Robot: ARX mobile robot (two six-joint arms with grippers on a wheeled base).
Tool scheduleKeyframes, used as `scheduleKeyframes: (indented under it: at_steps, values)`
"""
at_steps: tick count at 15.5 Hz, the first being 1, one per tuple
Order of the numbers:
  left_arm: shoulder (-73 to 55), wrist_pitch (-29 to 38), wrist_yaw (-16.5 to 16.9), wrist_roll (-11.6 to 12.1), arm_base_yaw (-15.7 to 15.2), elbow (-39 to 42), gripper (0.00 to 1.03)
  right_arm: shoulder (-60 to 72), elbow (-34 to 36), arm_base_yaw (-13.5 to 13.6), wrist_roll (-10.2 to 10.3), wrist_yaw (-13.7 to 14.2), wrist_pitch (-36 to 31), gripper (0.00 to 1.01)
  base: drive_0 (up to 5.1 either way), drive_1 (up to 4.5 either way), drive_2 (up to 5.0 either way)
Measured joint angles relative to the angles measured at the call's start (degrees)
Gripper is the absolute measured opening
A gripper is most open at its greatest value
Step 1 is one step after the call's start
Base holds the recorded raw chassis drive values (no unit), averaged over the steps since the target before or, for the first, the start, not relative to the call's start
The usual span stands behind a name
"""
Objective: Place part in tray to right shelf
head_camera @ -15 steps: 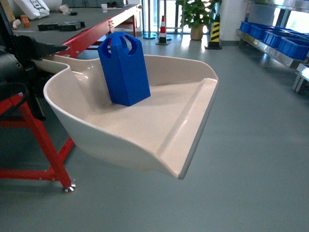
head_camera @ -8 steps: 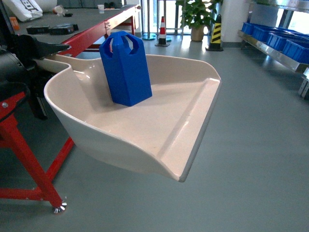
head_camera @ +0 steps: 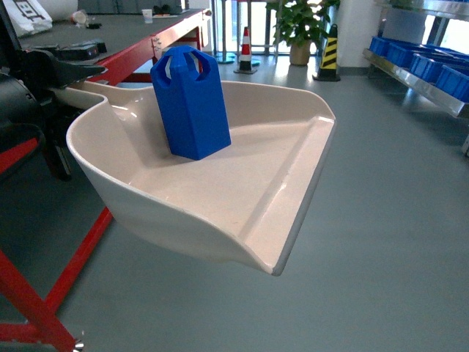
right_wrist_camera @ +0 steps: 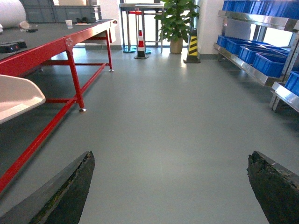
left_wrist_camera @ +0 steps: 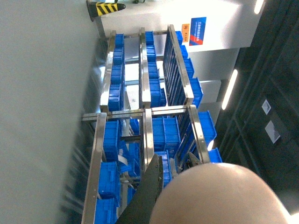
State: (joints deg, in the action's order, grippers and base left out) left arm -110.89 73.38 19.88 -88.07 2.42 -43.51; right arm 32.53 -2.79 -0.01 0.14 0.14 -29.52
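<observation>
The cream-white tray (head_camera: 242,191) hangs in the air at the centre of the head view. Its handle (head_camera: 77,94) runs left into my left gripper (head_camera: 86,79), which is shut on it. The bright-blue part (head_camera: 190,103) stands upright on the tray floor near the back wall. In the left wrist view the tray's rounded body (left_wrist_camera: 224,196) fills the bottom right, beside one dark finger (left_wrist_camera: 150,191). The steel shelf (head_camera: 418,79) with blue crates is far right. My right gripper (right_wrist_camera: 170,186) is open over bare floor, and the tray's edge (right_wrist_camera: 18,95) shows at its left.
A red-framed table (head_camera: 139,55) with a grey top stands to the left. A traffic cone (head_camera: 247,45), a potted plant (head_camera: 297,26) and a striped yellow-black post (head_camera: 327,51) stand at the back. Blue crates (right_wrist_camera: 264,63) line the shelf (right_wrist_camera: 243,67). Grey floor lies ahead.
The view has advanced: the red table has slid left and down, and the shelf has drifted toward the right edge. The tray and the part keep their place in my left gripper.
</observation>
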Motion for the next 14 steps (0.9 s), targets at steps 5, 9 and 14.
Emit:
scheduleKeyframes:
  at_steps: [5, 9, 14]
  values:
    - [0.00, 0.13, 0.04, -0.02, 0.02, 0.00, 0.12, -0.02, -0.02, 0.00, 0.00, 0.00, -0.04, 0.98, 0.0, 4.22, -4.2]
    - [0.00, -0.13, 0.04, 0.00, 0.00, 0.00, 0.12, -0.02, -0.02, 0.00, 0.02, 0.00, 0.04, 0.98, 0.0, 4.22, -4.2]
    - [0.00, 0.20, -0.11, -0.02, 0.02, 0.00, 0.12, -0.02, -0.02, 0.00, 0.02, 0.00, 0.00, 0.98, 0.0, 4.22, -4.2]
